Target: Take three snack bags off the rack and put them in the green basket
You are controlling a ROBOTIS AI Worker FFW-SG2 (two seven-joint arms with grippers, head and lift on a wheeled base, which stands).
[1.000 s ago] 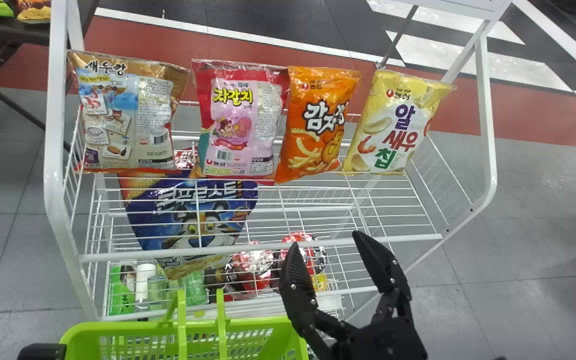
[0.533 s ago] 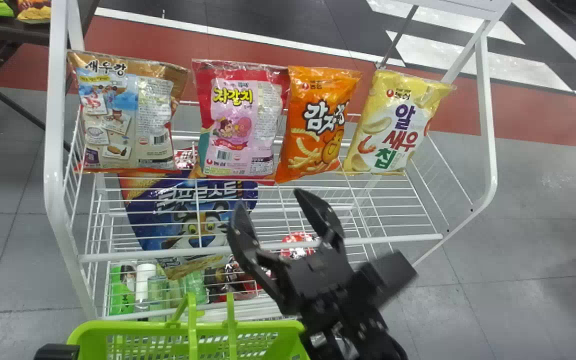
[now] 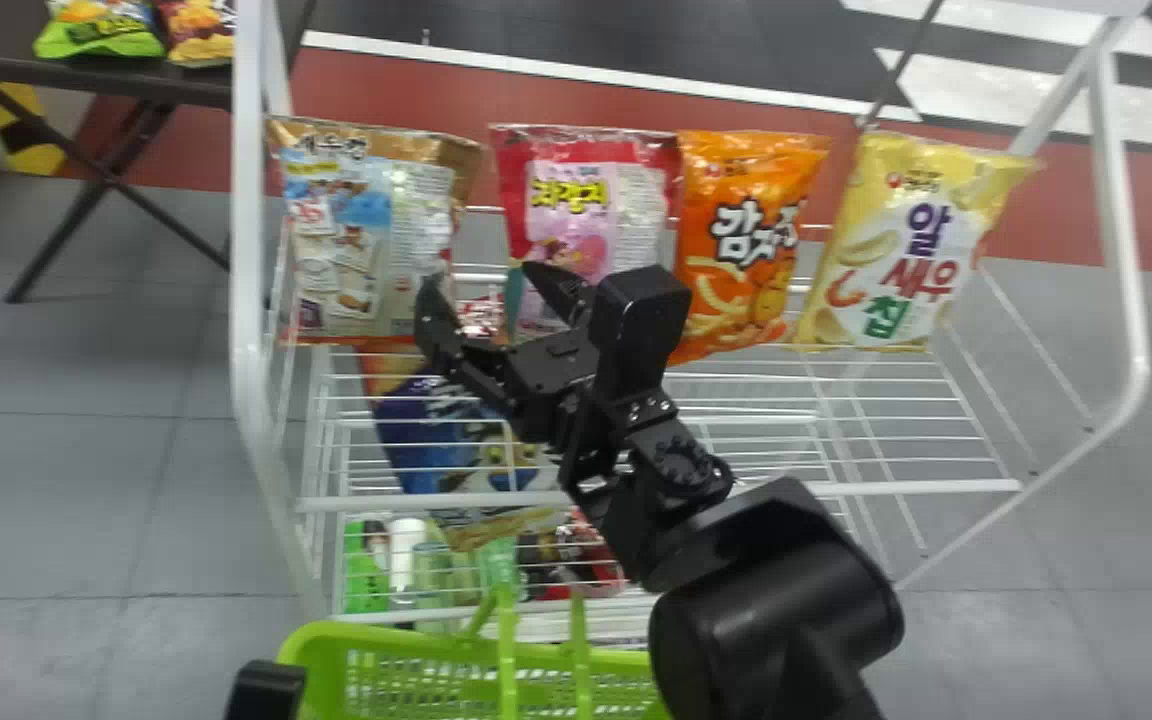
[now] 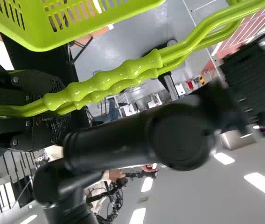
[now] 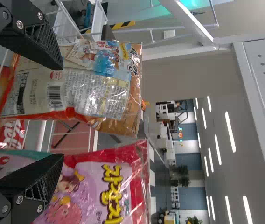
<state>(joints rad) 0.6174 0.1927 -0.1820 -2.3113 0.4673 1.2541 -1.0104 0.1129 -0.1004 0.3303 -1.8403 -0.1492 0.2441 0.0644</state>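
A: so where's the right pincer [image 3: 486,282] pointing? it's gaping wide, holding nothing.

B: looks like it's facing the gap between the tan bag [image 3: 366,240] and the pink bag [image 3: 591,190], both standing tall on the rack [image 3: 248,200]. I'm betting on tan, which is sitting just left, long axis running upward.

A: and the left pincer [image 4: 58,105]?

B: farther off, clamping the green basket [image 3: 416,647] by its handles.

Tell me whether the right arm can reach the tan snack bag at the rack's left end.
Probably yes: the right gripper hangs close by with its jaws apart, and nothing seems to block the tan bag. The pink bag beside it could get brushed by one jaw.
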